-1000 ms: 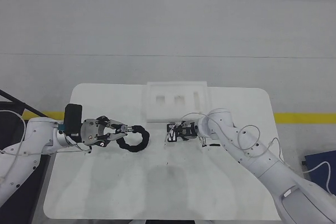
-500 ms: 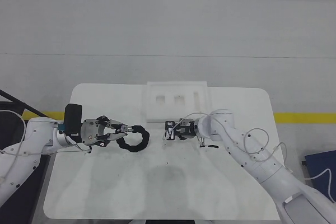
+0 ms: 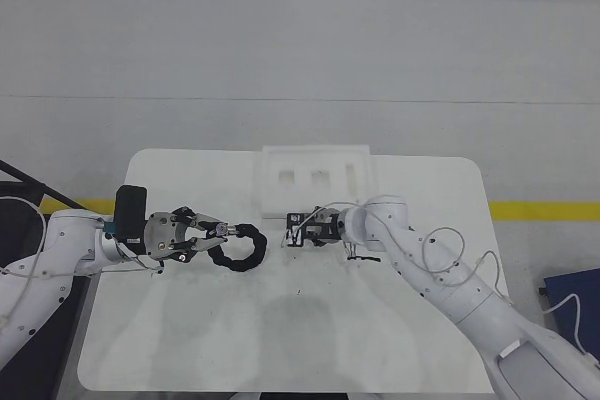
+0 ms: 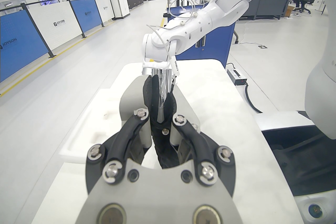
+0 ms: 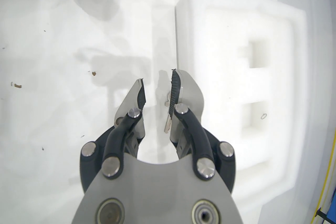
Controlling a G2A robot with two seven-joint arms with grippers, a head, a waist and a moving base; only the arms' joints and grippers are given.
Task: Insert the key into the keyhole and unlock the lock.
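White table (image 3: 380, 330) beneath us, our left claw (image 3: 223, 232) pinches the black lock (image 3: 257, 246) while our right claw (image 3: 296, 228), jaws spread with the key (image 5: 168, 118) on the table beneath them, has slid closer, but we judge insertion not yet near, as the key isn't held.

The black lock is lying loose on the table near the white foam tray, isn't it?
Not loose: the left gripper holds the black lock, near the white foam tray. The left wrist view shows the gripper shut on it.
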